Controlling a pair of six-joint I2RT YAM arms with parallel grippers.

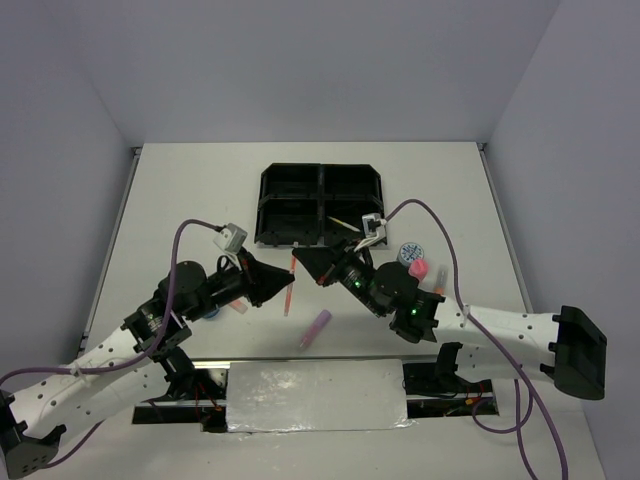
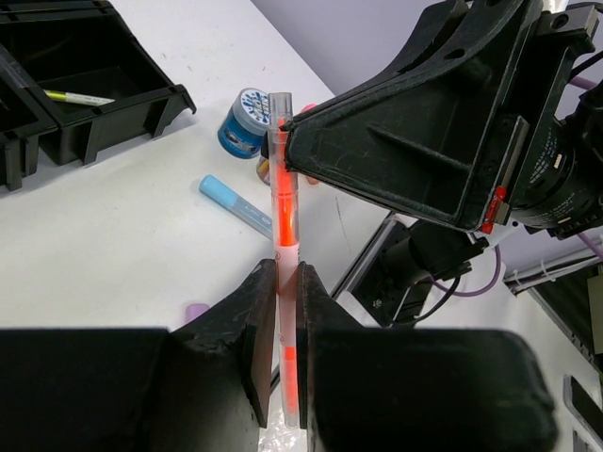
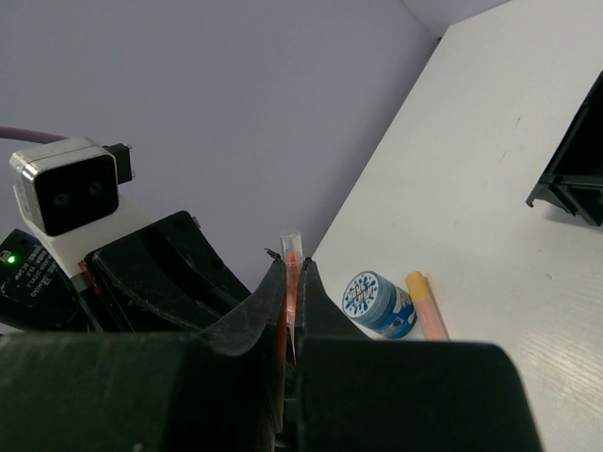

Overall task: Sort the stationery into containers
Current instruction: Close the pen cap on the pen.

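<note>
**Top external view.** The black tray [image 1: 320, 205] sits in the upper centre of the frame, with a yellow pen [image 1: 345, 222] in its lower right compartment. Below the tray, the left gripper [image 1: 284, 284] and the right gripper [image 1: 301, 262] meet tip to tip on one thin pink pen [image 1: 288, 300], which is held clear of the table [image 1: 180, 200]. A purple marker [image 1: 317, 328] lies on the table just below them. A blue jar [image 1: 410, 252] and a pink-capped bottle [image 1: 418, 268] stand right of centre.

**Left wrist view.** The left gripper [image 2: 285, 278] is pressed together on the pink pen [image 2: 283, 207], which stands upright. The right gripper [image 2: 287, 127] pinches its upper end. The blue jar [image 2: 247, 122] and a light blue marker [image 2: 236, 205] lie beyond on the table, and the tray [image 2: 141, 104] is at upper left.

**Right wrist view.** The right gripper [image 3: 292, 275] is clamped on the pink pen [image 3: 291, 247] (only the clear tip shows above the fingers). A second blue jar [image 3: 377, 301] and an orange marker [image 3: 426, 306] lie just right of it.
</note>
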